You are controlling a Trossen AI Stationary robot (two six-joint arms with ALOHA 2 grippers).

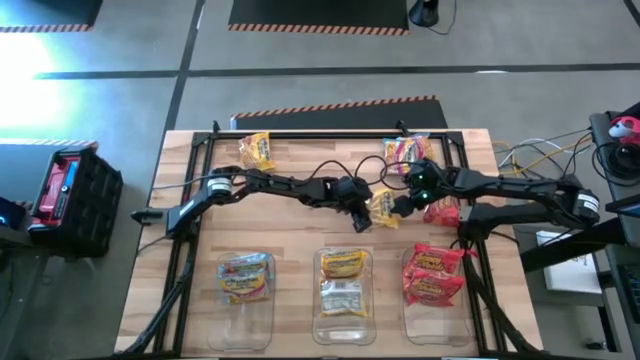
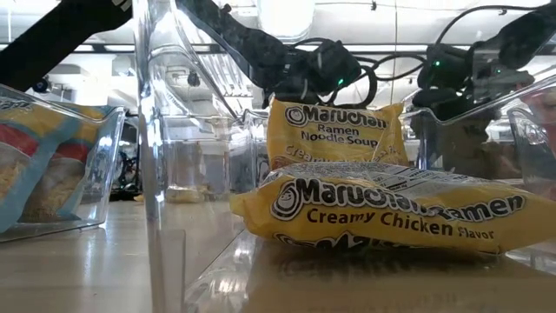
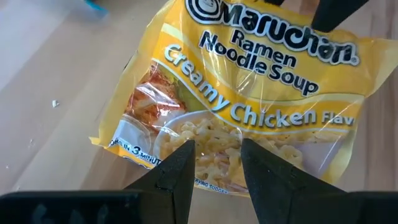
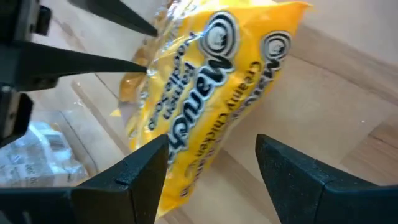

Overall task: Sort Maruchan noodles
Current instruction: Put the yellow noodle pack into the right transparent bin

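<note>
A yellow Creamy Chicken Maruchan noodles packet [image 1: 383,205] is at the table's middle, tilted with its printed face [image 2: 339,130] toward the near edge. My left gripper [image 1: 364,214] reaches in from the left and is shut on it. My right gripper [image 4: 211,168] is open, with a finger on either side of the packet's other end [image 4: 186,180]; I cannot tell whether it touches. Loose packets [image 1: 440,210] lie at the far left [image 1: 257,150], the far right [image 1: 405,150] and, in red, under my right arm. My left gripper pinches the packet's edge below the noodle picture [image 3: 214,163] between its two fingers. The fingers [image 4: 106,57] slant down from the table's left. The packet stands tilted beyond them; its lower part is hidden behind the middle bin, so I cannot tell whether it rests on the table.
Three clear bins stand along the near edge. The left bin [image 1: 222,300] holds a blue-multicoloured packet, the middle one [image 1: 320,300] yellow packets, and the right one [image 1: 408,310] red packets. A dark frame [image 1: 330,135] runs along the far edge. Bare wood lies between bins and arms.
</note>
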